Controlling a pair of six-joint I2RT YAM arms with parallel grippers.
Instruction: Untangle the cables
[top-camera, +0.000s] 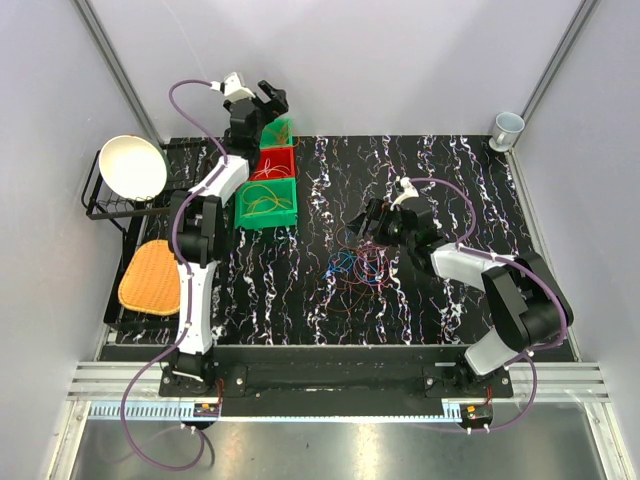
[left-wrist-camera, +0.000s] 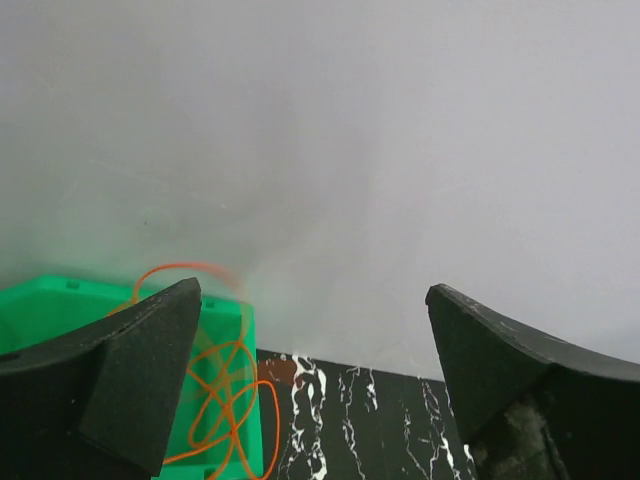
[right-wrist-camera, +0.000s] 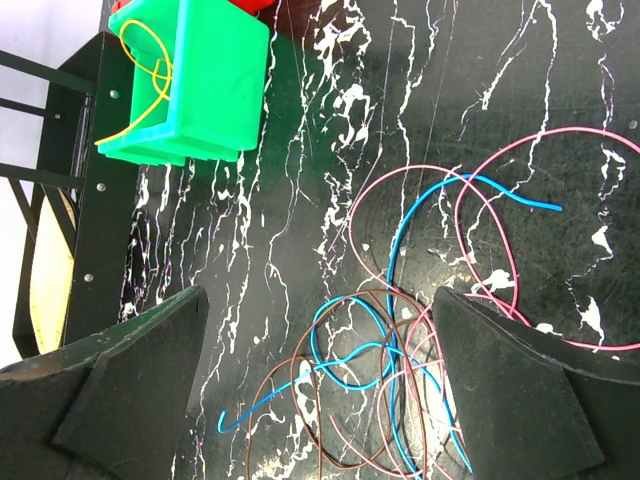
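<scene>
A tangle of thin blue, pink and brown cables (top-camera: 360, 265) lies on the black marbled table, right of centre. In the right wrist view these cables (right-wrist-camera: 400, 340) spread under and between the fingers of my open right gripper (right-wrist-camera: 320, 300), which hovers above them holding nothing. From above, the right gripper (top-camera: 370, 222) sits at the tangle's far edge. My left gripper (top-camera: 268, 102) is raised over the far green bin (top-camera: 280, 131), open and empty. Below its left finger (left-wrist-camera: 140, 370), orange cable loops (left-wrist-camera: 225, 395) lie in that green bin (left-wrist-camera: 40, 305), partly blurred.
A red bin (top-camera: 272, 163) and a nearer green bin (top-camera: 267, 203) holding yellow cable (right-wrist-camera: 150, 70) stand in a row. A black rack at the left carries a white bowl (top-camera: 132, 165) and an orange woven pad (top-camera: 150, 275). A cup (top-camera: 507, 127) stands at the back right.
</scene>
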